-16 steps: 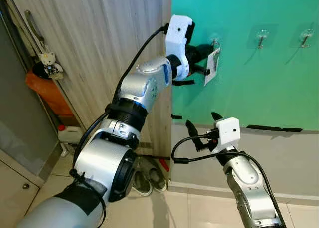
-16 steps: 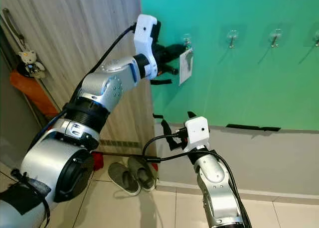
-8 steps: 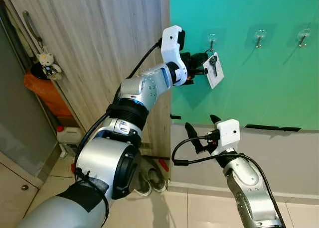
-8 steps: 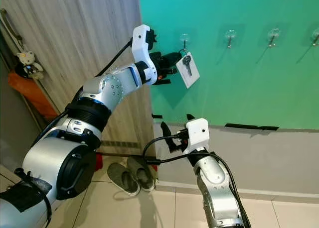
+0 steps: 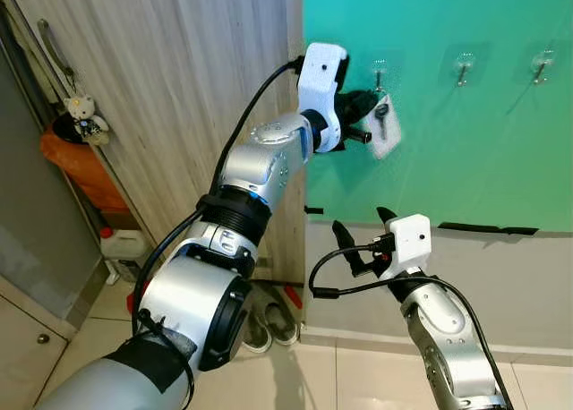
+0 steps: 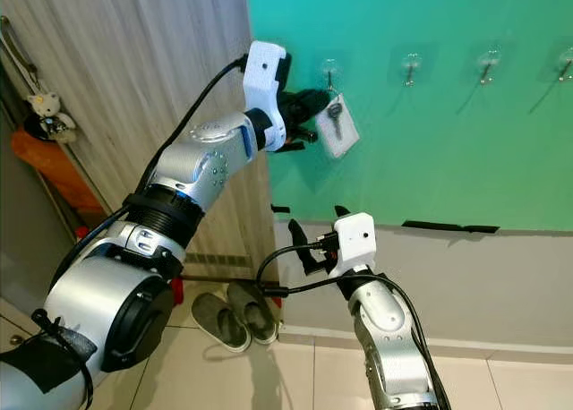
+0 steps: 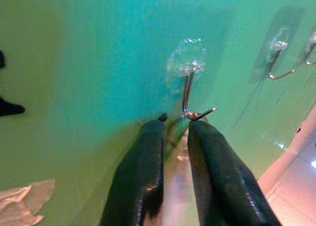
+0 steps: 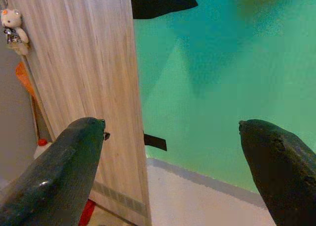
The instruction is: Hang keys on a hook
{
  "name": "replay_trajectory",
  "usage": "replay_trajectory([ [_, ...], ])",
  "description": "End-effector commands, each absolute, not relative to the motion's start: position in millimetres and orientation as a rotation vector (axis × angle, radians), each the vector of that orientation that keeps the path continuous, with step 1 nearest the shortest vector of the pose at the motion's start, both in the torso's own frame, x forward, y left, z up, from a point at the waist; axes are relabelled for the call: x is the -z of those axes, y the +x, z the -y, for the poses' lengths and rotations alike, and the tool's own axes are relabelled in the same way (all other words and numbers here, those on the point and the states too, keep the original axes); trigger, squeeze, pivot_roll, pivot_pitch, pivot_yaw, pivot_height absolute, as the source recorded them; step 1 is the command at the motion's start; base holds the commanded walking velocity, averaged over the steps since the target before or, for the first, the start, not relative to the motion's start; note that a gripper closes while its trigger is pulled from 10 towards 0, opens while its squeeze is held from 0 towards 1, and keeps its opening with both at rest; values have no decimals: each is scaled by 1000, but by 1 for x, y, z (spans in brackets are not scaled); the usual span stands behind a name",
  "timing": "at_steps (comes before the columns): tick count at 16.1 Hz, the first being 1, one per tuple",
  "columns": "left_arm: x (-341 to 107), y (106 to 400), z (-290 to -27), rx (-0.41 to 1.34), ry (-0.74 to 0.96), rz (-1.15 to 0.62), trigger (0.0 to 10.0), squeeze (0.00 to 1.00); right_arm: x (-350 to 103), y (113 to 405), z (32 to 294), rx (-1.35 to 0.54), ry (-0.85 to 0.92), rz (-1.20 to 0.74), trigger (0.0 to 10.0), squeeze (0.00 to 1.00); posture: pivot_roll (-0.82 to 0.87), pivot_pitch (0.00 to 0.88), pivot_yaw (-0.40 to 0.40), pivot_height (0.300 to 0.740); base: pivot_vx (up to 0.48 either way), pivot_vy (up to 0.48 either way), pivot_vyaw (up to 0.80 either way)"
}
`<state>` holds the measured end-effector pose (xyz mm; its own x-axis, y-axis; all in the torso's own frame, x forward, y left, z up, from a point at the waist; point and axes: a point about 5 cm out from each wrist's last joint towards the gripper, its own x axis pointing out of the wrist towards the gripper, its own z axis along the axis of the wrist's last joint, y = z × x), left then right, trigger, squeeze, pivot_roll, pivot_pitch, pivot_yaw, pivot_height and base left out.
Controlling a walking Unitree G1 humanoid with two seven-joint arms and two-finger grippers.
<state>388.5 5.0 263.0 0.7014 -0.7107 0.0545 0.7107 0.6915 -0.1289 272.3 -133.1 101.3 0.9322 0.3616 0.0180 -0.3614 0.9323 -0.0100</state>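
Keys hang on leftmost hook between left gripper's slightly open fingers, ring released; right gripper spread, idle.

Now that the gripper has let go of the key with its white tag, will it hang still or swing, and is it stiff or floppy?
The key looks small and probably light. Its white tag appears thin and flat, so it would likely flap and swing on its ring. The left gripper has let go of it right at the slim hook, where it might slip off.
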Motion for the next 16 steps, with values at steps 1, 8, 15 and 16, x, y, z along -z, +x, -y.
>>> replay_trajectory([
  [1, -283, 389, -10, 767, -130, 88, 10000, 1000, -104, 272, 132, -372, 11, 27, 10000, 0, -99, 0, 118, 740, 0, 0, 0],
  [8, -299, 381, -12, 765, -15, 207, 10000, 1000, -103, 271, 132, -366, 12, 24, 10000, 0, -100, 0, 124, 740, 0, 0, 0],
  [15, -271, 359, -57, 713, 22, 158, 10000, 0, -114, 270, 145, -283, -8, 73, 10000, 0, -75, 0, 131, 740, 0, 0, 0],
  [16, -256, 344, -73, 714, -32, 140, 10000, 0, -119, 267, 152, -247, -8, 96, 10000, 0, -64, 0, 126, 740, 0, 0, 0],
])
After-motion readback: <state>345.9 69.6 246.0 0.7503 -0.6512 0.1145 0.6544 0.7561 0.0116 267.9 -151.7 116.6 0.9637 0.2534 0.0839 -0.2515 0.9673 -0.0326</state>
